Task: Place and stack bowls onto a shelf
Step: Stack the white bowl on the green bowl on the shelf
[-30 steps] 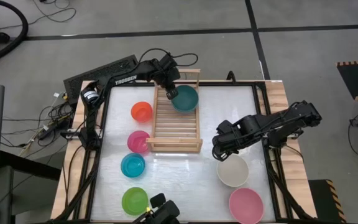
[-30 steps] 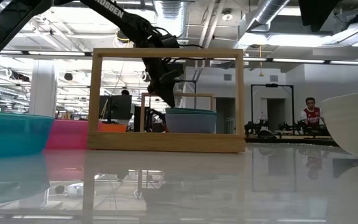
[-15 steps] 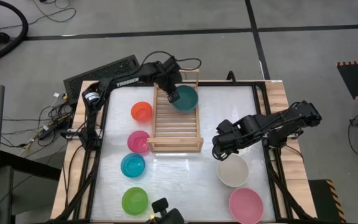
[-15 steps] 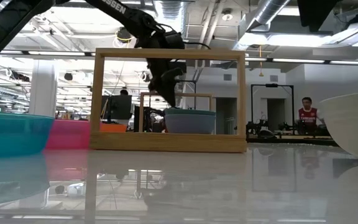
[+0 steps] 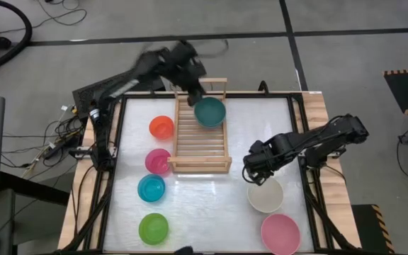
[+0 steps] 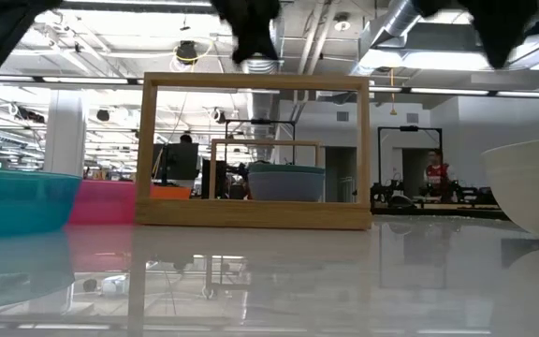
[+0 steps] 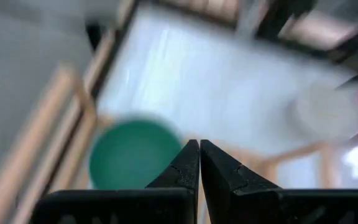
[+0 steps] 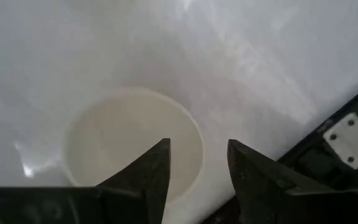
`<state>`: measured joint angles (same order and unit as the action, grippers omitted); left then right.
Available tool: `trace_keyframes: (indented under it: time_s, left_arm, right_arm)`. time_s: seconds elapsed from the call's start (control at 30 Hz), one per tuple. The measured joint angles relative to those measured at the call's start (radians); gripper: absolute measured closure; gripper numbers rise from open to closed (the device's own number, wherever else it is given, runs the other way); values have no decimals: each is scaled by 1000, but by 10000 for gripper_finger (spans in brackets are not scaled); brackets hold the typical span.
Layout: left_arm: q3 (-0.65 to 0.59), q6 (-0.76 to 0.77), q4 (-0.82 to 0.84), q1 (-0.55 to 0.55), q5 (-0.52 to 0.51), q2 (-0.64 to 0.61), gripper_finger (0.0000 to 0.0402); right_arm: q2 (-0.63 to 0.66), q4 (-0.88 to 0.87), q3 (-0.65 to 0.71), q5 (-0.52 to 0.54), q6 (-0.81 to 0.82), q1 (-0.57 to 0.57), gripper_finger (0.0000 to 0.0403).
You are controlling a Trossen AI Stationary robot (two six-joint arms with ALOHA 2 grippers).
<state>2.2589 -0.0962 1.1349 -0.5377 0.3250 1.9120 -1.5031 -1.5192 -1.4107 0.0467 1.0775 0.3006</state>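
Observation:
The dark teal bowl [image 5: 210, 111] sits at the far end of the wooden shelf [image 5: 202, 145]. In the low view a grey-blue wall shows under its teal rim [image 6: 286, 169]. My left gripper [image 5: 193, 86] is shut and hangs high above the shelf's far-left corner, clear of the bowl [image 7: 132, 155]. My right gripper [image 5: 258, 170] is open high above the far rim of the cream-white bowl [image 5: 265, 195], which stands on the table. In the right wrist view that rim [image 8: 194, 134] runs between the two fingers, with no touch that I can see.
Left of the shelf, the orange-red [image 5: 161, 127], magenta [image 5: 158, 161], cyan [image 5: 151, 188] and lime green [image 5: 154, 228] bowls stand in a row. The pink bowl [image 5: 280, 234] is at the near right corner. The shelf's near slats are bare.
My left gripper has risen fast from the dark teal bowl's left rim and drawn a little toward the far edge. The bowl has stayed in the shelf. My right gripper has edged toward the cream-white bowl.

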Motion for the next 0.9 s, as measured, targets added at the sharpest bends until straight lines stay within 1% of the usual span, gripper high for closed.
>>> trace_keyframes:
  time_s: [0.07,0.1,0.2,0.3,0.43,0.6,0.7,0.8,0.87,0.9]
  left_arm:
    - [83,3,-10,-1,41,-38,401]
    - [101,3,-35,-1,51,-66,401]
    - [41,37,-184,1,66,-193,401]
    - [14,38,-269,14,63,-284,389]
    - [10,11,-296,50,62,-366,347]
    - [10,28,-293,123,63,-407,274]
    - [10,57,-296,164,35,-408,235]
    - [9,84,-295,183,-14,-408,209]
    - [9,97,-295,186,-52,-408,201]
    - [9,101,-296,187,-71,-408,200]
  right_arm:
    - [24,53,95,-38,-21,10,203]
    - [38,82,143,-49,-30,11,197]
    - [88,161,269,-82,-53,11,179]
    - [144,244,359,-84,-92,9,166]
    - [210,328,458,-58,-137,9,164]
    - [254,469,593,-153,-164,4,167]
    - [259,563,655,-198,-163,7,167]
    - [236,577,681,-207,-163,6,172]
    - [223,572,686,-207,-167,5,189]
    - [220,575,686,-208,-167,5,204]
